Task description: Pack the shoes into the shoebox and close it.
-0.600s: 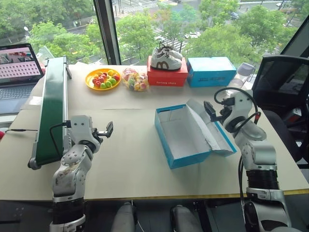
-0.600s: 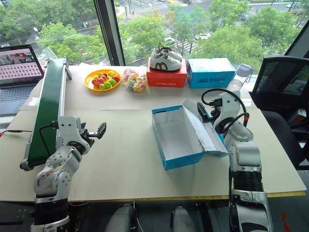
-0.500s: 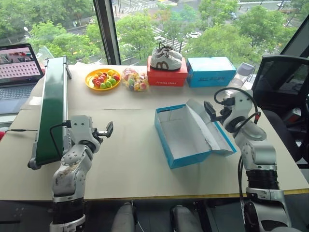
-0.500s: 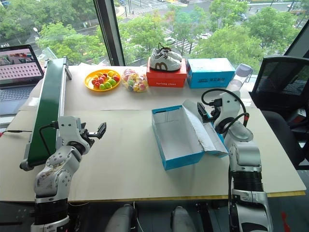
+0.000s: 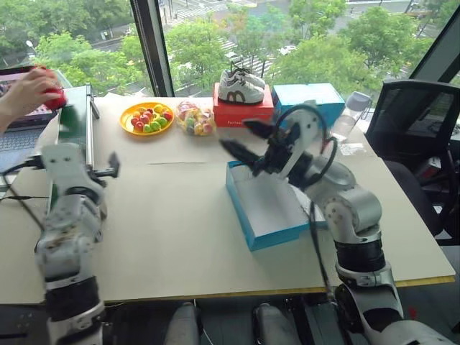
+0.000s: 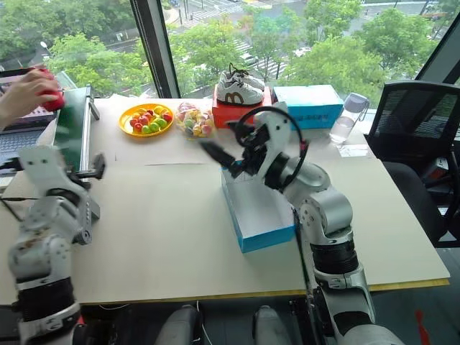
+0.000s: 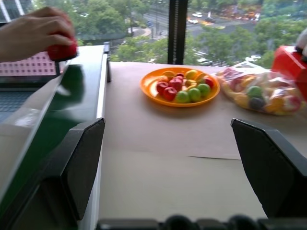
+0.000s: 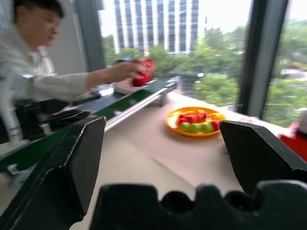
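One shoe (image 5: 53, 95) (mostly hidden) in a person's hand (image 5: 27, 94).

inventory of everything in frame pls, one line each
shoe: one, red, in the person's hand over the conveyor's far end
shoebox: one, blue, open, table centre
conveyor: one, green, table's left
fruit plate: one, orange, far side
bag of fruit: one, clear, beside the plate
sneakers: pair, white, atop red box
second box: blue, right of red box
bottle: clear, far right
laptop: far left
chair: black, right
person's hand: one
left gripper: open
right gripper: open, above the shoebox
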Robot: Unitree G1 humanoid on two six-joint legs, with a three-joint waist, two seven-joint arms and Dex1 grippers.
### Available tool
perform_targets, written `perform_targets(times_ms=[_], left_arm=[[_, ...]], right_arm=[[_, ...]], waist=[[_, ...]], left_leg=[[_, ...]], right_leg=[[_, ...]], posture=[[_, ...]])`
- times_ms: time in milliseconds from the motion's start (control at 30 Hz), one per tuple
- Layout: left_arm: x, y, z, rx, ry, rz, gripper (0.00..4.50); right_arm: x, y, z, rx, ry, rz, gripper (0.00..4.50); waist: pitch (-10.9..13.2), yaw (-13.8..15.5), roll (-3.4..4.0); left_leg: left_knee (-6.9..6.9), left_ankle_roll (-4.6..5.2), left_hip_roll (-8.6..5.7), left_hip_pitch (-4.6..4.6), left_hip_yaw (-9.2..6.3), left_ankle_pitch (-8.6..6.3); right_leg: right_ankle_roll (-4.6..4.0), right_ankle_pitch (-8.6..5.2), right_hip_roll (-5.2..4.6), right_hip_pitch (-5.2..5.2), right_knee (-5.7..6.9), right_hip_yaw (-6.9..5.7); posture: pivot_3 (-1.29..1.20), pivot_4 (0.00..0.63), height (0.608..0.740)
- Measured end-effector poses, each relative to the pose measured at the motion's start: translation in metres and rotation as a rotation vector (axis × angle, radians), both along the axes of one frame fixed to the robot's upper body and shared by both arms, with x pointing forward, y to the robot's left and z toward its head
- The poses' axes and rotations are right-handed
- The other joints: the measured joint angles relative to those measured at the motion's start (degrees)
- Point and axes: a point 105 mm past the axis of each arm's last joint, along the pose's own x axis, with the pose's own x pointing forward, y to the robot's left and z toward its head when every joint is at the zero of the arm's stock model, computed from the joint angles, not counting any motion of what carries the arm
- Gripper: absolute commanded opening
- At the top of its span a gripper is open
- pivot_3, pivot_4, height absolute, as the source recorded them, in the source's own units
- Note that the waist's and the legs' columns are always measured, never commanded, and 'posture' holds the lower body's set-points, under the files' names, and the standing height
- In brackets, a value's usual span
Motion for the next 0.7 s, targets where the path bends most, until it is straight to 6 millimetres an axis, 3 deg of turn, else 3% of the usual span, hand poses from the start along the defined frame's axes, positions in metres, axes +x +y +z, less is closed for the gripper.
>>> perform_targets(times_ms=[100,167,400,700], left_arm=[[-0.014,0.037,-0.009,-0.046,0.094,0.126,4.50],[-0.020,0.050,-0.009,-0.082,0.112,0.171,4.50],[-0.017,0.057,-0.029,-0.127,0.201,0.164,4.50],[-0.013,0.054,-0.042,-0.142,0.239,0.165,4.50]], right_arm=[[-0.017,0.012,-0.017,-0.138,0.014,0.162,4.46],[-0.025,0.019,-0.027,-0.203,0.014,0.231,4.46],[-0.032,0.038,-0.061,-0.334,-0.005,0.280,4.46],[-0.030,0.041,-0.063,-0.323,-0.007,0.250,4.46]], waist=[[0.0,0.4,-0.22],[0.0,0.7,-0.28],[0.0,1.1,-0.52],[-0.1,1.1,-0.67]], left_leg=[[0.01,-0.11,0.03,0.00,0.00,-0.06],[0.00,-0.39,0.04,0.00,0.00,-0.23],[-0.08,-0.46,0.04,0.00,0.03,-0.26],[-0.10,-0.49,0.05,0.00,0.06,-0.27]], right_leg=[[-0.04,-0.01,0.00,-0.05,-0.02,-0.06],[-0.06,-0.01,-0.02,-0.06,-0.01,-0.09],[-0.12,-0.02,-0.01,-0.11,0.00,-0.09],[-0.14,-0.01,-0.02,-0.12,0.00,-0.09]], posture=[[0.00,0.150,0.736],[0.00,0.150,0.736],[0.00,0.150,0.736],[0.00,0.150,0.736]])
